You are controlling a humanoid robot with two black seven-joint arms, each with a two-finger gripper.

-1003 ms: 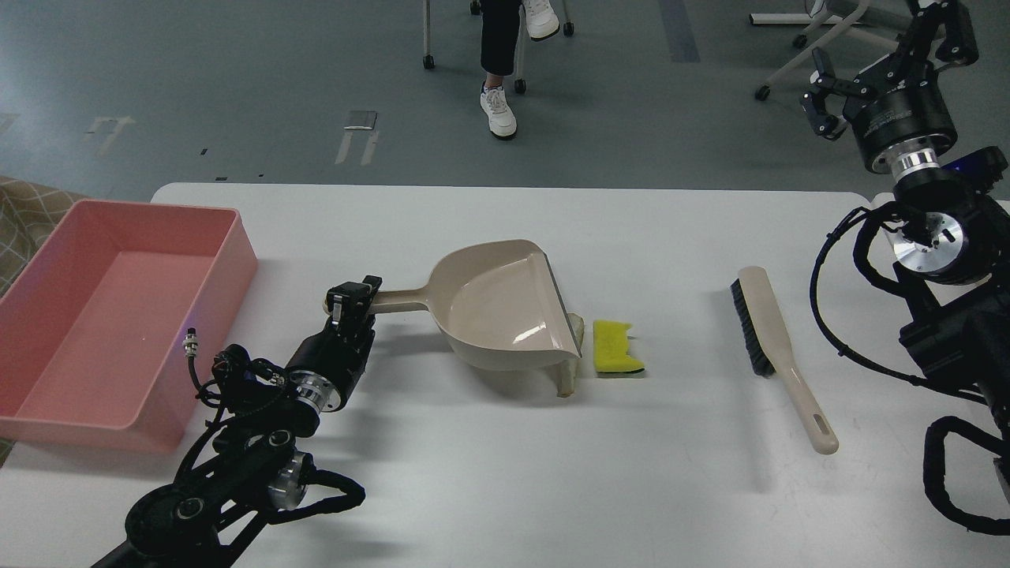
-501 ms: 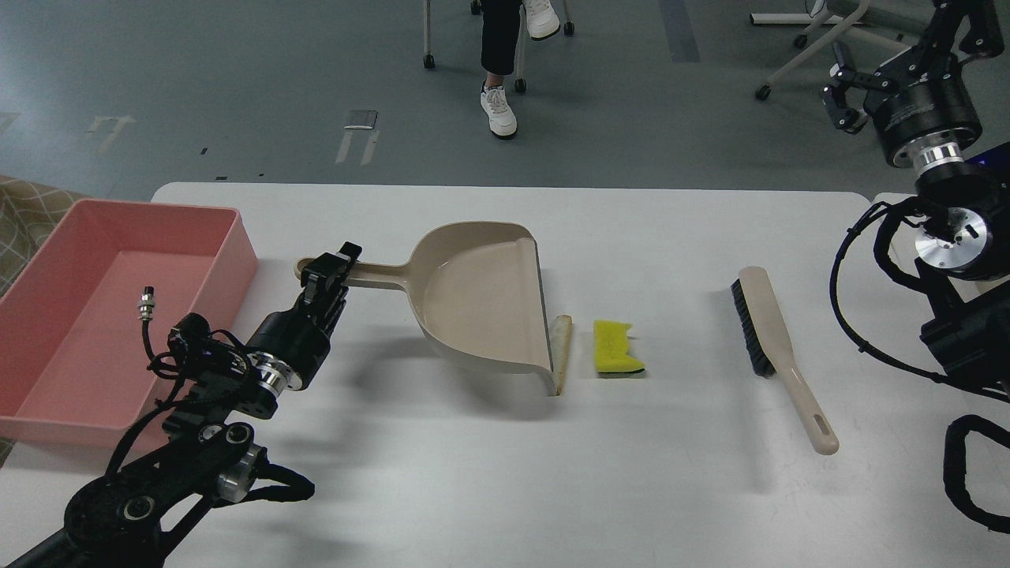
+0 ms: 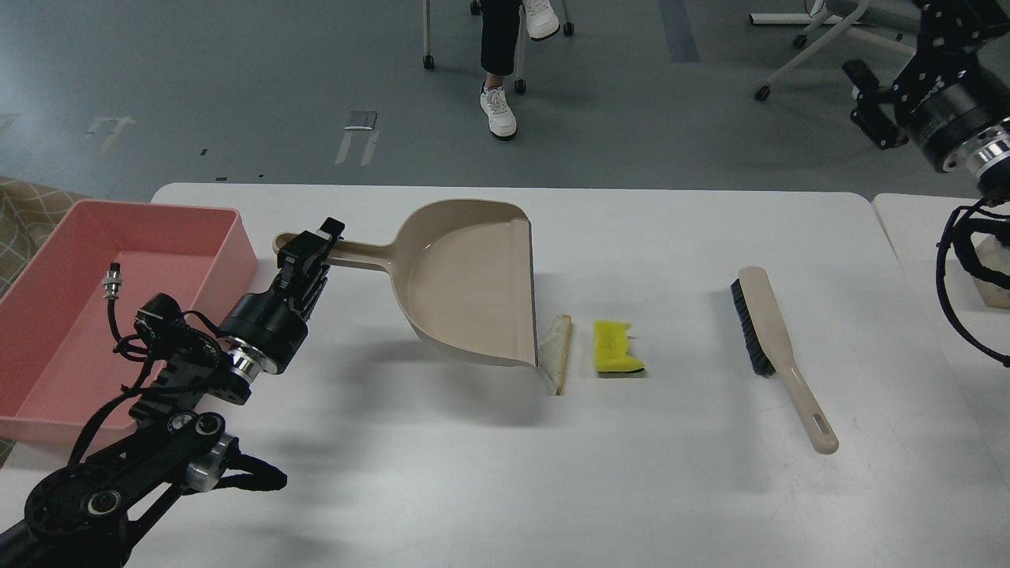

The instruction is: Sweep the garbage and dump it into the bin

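Note:
My left gripper (image 3: 312, 244) is shut on the handle of the beige dustpan (image 3: 473, 284) and holds it raised above the white table (image 3: 505, 473), its mouth facing right. The thin beige-grey strip (image 3: 560, 351) lies on the table just right of the pan's lip. The yellow sponge piece (image 3: 615, 357) lies a little further right. The pink bin (image 3: 102, 315) stands at the table's left edge, left of my left gripper. My right gripper (image 3: 868, 102) is high at the top right, past the table's edge; its fingers are open.
A beige brush (image 3: 777, 347) with dark bristles lies right of the sponge, handle toward me. A second table edge (image 3: 947, 315) is at the far right. A person's legs (image 3: 501, 71) and chair wheels are on the floor beyond the table.
My left gripper lifted the dustpan and drew it left and back, uncovering the beige-grey strip. My right arm turned its gripper.

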